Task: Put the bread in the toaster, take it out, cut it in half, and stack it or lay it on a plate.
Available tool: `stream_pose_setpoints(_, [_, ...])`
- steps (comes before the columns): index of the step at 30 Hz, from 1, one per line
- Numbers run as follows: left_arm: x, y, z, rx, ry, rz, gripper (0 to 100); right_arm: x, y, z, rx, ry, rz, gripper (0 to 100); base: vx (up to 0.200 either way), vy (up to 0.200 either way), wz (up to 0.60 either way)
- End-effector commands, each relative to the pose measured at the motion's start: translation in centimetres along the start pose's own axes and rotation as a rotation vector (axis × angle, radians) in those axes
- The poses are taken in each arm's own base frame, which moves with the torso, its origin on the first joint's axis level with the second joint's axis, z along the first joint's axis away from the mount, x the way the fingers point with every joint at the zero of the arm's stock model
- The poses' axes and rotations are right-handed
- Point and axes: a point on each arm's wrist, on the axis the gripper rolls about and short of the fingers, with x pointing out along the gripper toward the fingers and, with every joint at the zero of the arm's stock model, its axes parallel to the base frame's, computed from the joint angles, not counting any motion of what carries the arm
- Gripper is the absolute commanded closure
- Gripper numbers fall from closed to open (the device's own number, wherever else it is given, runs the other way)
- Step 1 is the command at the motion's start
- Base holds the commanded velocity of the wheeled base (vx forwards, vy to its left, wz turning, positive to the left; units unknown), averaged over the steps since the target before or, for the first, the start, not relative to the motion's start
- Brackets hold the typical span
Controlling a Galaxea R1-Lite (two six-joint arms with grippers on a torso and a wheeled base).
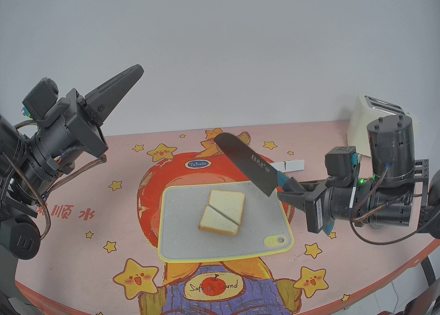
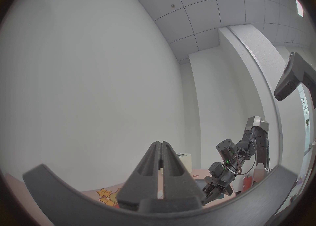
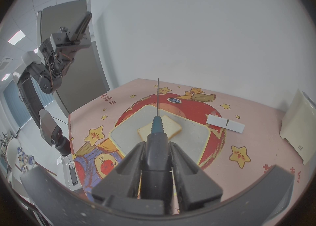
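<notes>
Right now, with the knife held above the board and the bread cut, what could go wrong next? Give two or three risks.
1. The right gripper holds the knife only by its handle, blade in the air above the cutting board; a loose grip could drop it on the bread.
2. The two halves lie close along the cut, so lifting one may drag the other.
3. The left gripper, reaching in, could meet the raised blade.

The pink worktop [image 1: 68,238] (printed with stars and a large red apple) fills the lower half of the frame. A grey cutting board [image 1: 183,233] with a yellow rim lies flat at lower centre. A cream toaster [image 1: 362,128] stands at the right edge, and a white paper strip [image 1: 288,165] lies between them.
</notes>
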Motion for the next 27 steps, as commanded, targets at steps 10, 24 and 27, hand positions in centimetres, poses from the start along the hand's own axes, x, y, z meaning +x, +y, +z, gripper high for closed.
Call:
stream_pose_setpoints(10, [0.1,0.0,0.2,0.011,-0.004,-0.005,100,0.0,-0.4,-1.1,0.051,-0.114,-0.088,100,0.0,0.0,0.0])
stream_pose_setpoints(24, [-1.4,-0.2,4.5,0.128,-0.113,0.077,100,-1.0,-2.0,-2.5,0.105,-0.239,-0.135,100,0.0,0.0,0.0])
stream_pose_setpoints(27, [-1.7,-0.5,4.5,0.118,-0.113,0.112,100,-2.0,-2.0,-2.3,0.107,-0.268,-0.142,100,0.0,0.0,0.0])
